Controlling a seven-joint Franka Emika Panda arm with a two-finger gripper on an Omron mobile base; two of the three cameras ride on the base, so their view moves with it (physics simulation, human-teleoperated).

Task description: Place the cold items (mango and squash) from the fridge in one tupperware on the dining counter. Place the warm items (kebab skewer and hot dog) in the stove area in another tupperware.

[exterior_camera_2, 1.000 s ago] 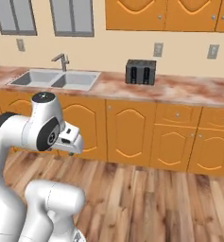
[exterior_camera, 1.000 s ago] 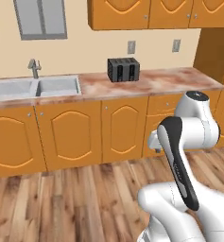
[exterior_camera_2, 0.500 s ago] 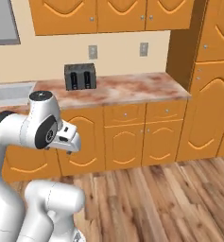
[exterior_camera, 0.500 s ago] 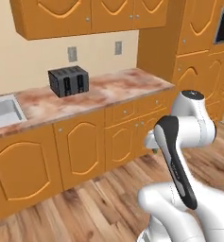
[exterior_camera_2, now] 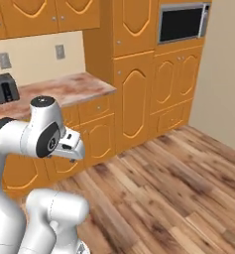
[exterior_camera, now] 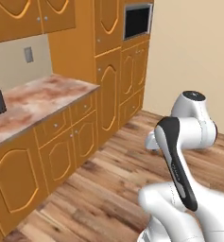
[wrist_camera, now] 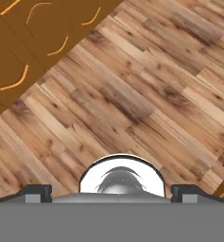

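Your two-finger gripper [wrist_camera: 111, 191] points down at the wood plank floor [wrist_camera: 146, 94] with its fingertips [wrist_camera: 37, 191] spread wide at the view's lower corners and nothing between them; it carries nothing.

Largest thing ahead of the gripper is the tall orange cabinet column [exterior_camera_2: 139, 74] with a dark built-in microwave [exterior_camera_2: 181, 22] high up. Beside it runs the reddish marbled countertop [exterior_camera_2: 64, 92] on orange base cabinets [exterior_camera: 61, 137], with a black two-slot toaster [exterior_camera_2: 2, 89] at its far end and a small grey wall outlet [exterior_camera_2: 60, 51] above.

None of the task's things is visible from here: no fridge, no trays, no mango, squash, kebab skewer or hot dog, so I cannot tell you where they lie relative to the gripper.

Judging by the task alone, expect the mango and squash to be smooth and rounded, likely to slip, so grip across the middle. Treat the hot dog as soft; pinch the bun's sides. Take the stiff, thin skewer at mid-length.
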